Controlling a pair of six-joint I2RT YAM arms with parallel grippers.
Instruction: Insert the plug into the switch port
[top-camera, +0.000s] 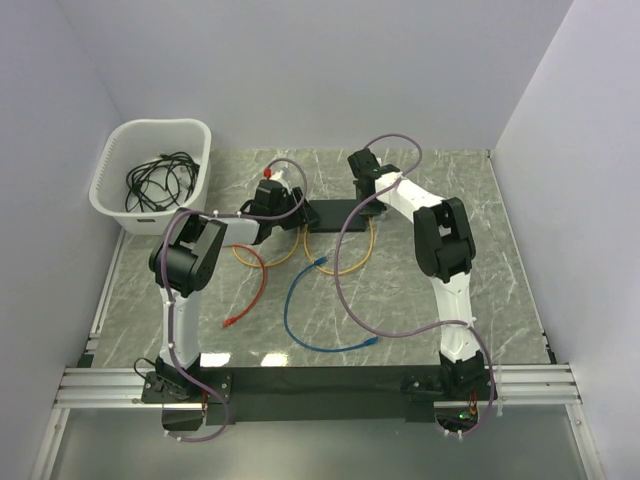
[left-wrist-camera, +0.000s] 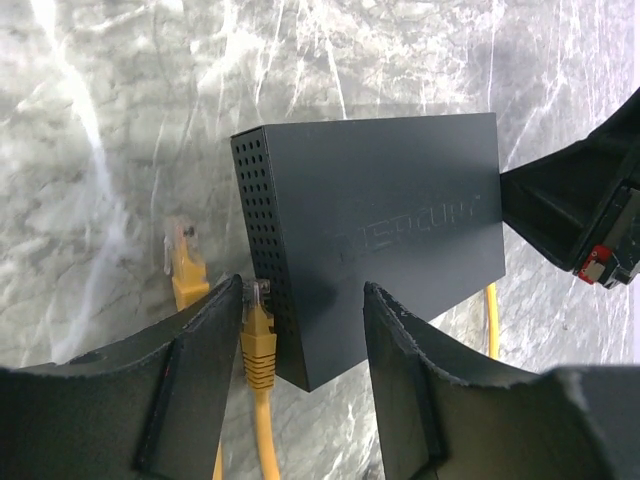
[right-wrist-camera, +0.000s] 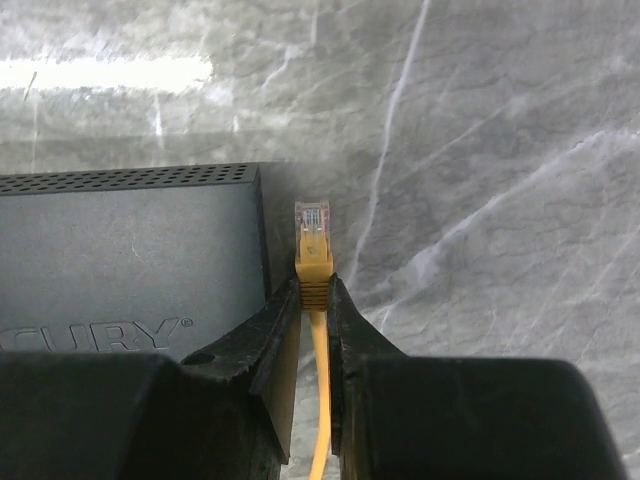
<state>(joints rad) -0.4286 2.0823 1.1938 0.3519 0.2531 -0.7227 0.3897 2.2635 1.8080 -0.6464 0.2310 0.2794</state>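
The switch (top-camera: 327, 213), a flat black box, lies at mid-table. In the left wrist view my left gripper (left-wrist-camera: 305, 305) is open, its fingers straddling the near corner of the switch (left-wrist-camera: 380, 220); I cannot tell whether they touch it. A loose yellow plug (left-wrist-camera: 258, 335) lies between the left finger and the perforated side. My right gripper (right-wrist-camera: 314, 290) is shut on a yellow plug (right-wrist-camera: 313, 250), which points forward just past the end of the switch (right-wrist-camera: 130, 260). From above, this gripper (top-camera: 362, 185) is at the box's right end. The ports are hidden.
A white slotted basket (top-camera: 110, 190) with black cables stands at the back left. Yellow (top-camera: 350, 268), red (top-camera: 255, 290) and blue (top-camera: 310, 325) cables lie on the marble in front of the switch. Another yellow plug (left-wrist-camera: 183, 265) lies left of the left finger.
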